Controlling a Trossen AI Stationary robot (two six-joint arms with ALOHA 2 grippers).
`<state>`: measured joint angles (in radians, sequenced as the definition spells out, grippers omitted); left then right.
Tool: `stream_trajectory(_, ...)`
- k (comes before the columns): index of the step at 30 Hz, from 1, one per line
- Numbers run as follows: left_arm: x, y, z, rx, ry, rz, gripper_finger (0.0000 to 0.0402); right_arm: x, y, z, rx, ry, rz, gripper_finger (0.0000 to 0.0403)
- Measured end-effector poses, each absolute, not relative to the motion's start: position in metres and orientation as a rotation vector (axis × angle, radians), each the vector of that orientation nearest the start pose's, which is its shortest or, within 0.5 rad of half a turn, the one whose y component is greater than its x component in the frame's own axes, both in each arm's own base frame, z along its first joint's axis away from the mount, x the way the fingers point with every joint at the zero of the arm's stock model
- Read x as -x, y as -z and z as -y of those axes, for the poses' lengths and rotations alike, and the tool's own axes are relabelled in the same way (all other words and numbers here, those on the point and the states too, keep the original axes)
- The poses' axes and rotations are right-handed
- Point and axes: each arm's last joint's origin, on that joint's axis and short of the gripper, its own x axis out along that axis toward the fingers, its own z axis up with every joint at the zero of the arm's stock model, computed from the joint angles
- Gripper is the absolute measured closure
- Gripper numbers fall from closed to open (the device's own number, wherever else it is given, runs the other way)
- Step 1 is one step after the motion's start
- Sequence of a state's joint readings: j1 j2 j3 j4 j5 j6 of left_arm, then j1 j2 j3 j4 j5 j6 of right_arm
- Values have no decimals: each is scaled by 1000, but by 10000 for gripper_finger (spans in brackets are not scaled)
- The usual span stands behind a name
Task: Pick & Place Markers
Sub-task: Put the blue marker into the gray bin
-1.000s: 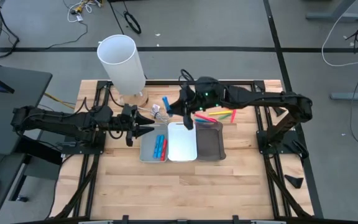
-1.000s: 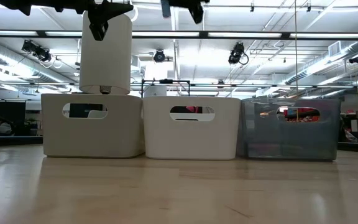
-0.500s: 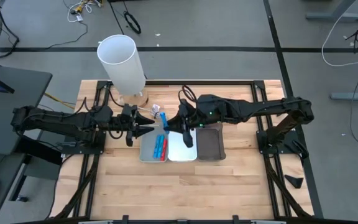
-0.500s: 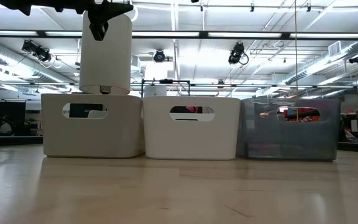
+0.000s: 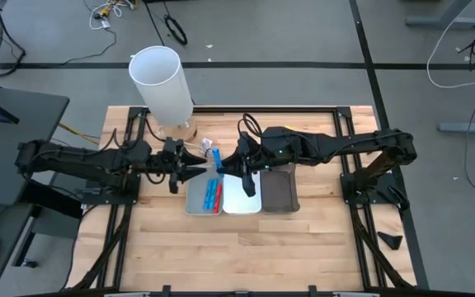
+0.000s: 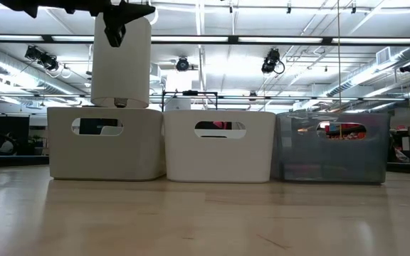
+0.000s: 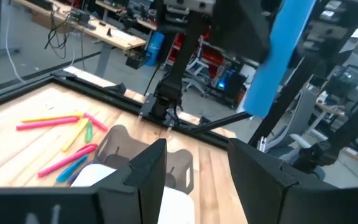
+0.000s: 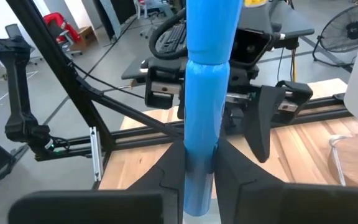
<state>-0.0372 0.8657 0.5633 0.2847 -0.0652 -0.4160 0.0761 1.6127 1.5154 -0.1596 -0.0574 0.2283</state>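
From overhead I start at the left, where the tall white cylinder [image 5: 162,92] stands upright on a round wooden base at the back of the table [image 5: 246,247], its open top showing nothing I can make out inside. Just in front of it my left gripper [image 5: 196,172] hovers beside the left tray [image 5: 204,196], its fingers parted with a clear gap and nothing between them, which the left wrist view confirms. Three trays sit side by side, touching, in a row. The left tray is grey and holds markers lying lengthwise: two blue markers [image 5: 210,194] and a red marker [image 5: 218,196] next to them. The middle tray [image 5: 239,198] is white, and I see nothing lying on the part of its floor not covered by the arm. Over the seam between the left and middle trays my right gripper [image 5: 222,164] is clamped on a blue marker [image 8: 207,81], which the right wrist view shows standing upright between the fingers. The dark tray [image 5: 279,191] on the right looks bare on the part I can see. In the left wrist view, loose markers [image 7: 67,138] in pink, yellow, green and blue lie on the wood beyond the trays. From table height the three trays stand as a grey, a white and a smoky clear box in line.
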Motion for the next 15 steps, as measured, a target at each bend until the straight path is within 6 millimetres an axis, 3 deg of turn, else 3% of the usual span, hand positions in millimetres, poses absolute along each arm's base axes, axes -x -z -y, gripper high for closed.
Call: stream_trajectory(15,-231,-313,26,317,79,-29,225,-373,-379,-30,-224,-106,-269,354)
